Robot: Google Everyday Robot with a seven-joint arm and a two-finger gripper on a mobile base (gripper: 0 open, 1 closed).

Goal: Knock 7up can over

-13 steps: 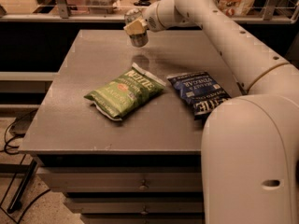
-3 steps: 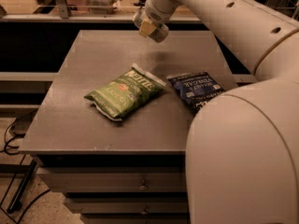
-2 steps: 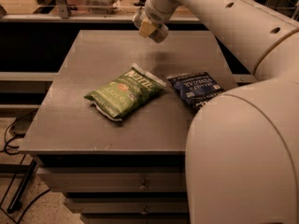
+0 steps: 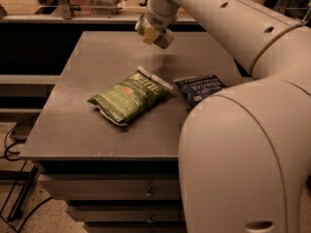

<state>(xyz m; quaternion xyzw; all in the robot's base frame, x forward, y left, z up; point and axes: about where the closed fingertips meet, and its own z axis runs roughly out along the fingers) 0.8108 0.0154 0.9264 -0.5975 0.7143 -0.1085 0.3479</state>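
My gripper (image 4: 152,32) hangs over the far middle of the grey table (image 4: 73,125), at the end of the arm that comes in from the right. A small silvery-grey cylinder, which looks like the 7up can (image 4: 164,38), shows tilted right at the gripper's tip. It is held, not only touched. It casts a shadow on the table just below. No other can stands on the table.
A green chip bag (image 4: 130,95) lies in the middle of the table. A dark blue chip bag (image 4: 198,89) lies to its right, partly behind my arm. My arm's large body (image 4: 243,154) blocks the right front. Drawers sit under the table top.
Since 4.3 s ago the gripper has shifted a little to the right over the far part of the table and the arm has swung nearer. In the last second the arm has visibly moved left, and the gripper slightly.
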